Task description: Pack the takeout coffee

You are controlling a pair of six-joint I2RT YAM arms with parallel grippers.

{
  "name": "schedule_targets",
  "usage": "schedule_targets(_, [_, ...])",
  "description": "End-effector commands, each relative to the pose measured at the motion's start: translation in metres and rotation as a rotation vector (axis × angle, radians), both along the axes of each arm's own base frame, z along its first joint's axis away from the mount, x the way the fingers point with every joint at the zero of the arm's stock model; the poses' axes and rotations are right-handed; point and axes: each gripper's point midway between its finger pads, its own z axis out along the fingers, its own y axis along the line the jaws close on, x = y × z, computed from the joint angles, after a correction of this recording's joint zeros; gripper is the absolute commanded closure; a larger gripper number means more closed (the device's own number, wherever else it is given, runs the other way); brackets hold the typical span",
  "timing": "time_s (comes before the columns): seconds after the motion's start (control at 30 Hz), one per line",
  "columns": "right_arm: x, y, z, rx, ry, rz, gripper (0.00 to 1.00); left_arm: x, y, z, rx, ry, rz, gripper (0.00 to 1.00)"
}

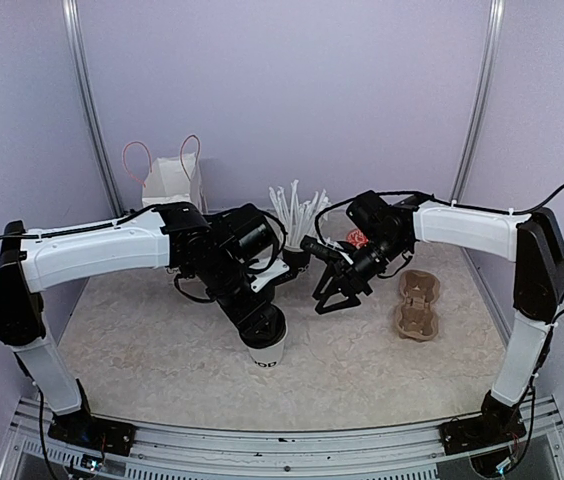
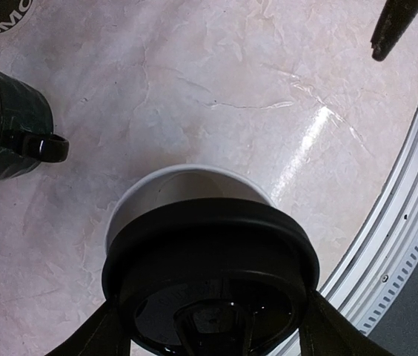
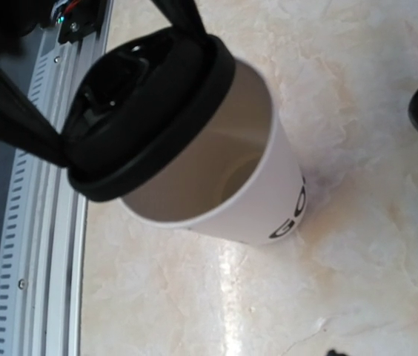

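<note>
A white paper cup (image 1: 266, 352) with black lettering stands upright near the table's front middle. Its mouth (image 3: 216, 170) looks empty inside. My left gripper (image 1: 262, 322) is above it, shut on a round black lid (image 2: 209, 245); a finger shows on each side of the lid. The lid (image 3: 157, 104) sits tilted over the cup's rim (image 2: 187, 185) and leaves part of the mouth uncovered. My right gripper (image 1: 327, 297) hangs open just right of the cup, holding nothing. Its own fingers barely show in the right wrist view.
A black mug (image 2: 1, 126) with a handle stands near the cup. A brown cup carrier (image 1: 417, 305) lies at the right. A cup of white straws (image 1: 297, 215) and a white paper bag (image 1: 174, 180) stand at the back. A metal rail (image 2: 409, 222) runs along the near edge.
</note>
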Motion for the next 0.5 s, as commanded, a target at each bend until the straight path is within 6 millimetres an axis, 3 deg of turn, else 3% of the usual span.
schedule_targets(0.0, [-0.0065, 0.0008, 0.0021, 0.004, 0.007, 0.010, 0.34, 0.0027, -0.0030, 0.0050, 0.002, -0.020, -0.009, 0.31])
schedule_targets(0.47, [-0.0078, -0.0013, 0.0011, 0.001, 0.004, 0.008, 0.34, 0.0082, -0.0106, -0.0011, -0.001, -0.021, -0.013, 0.31])
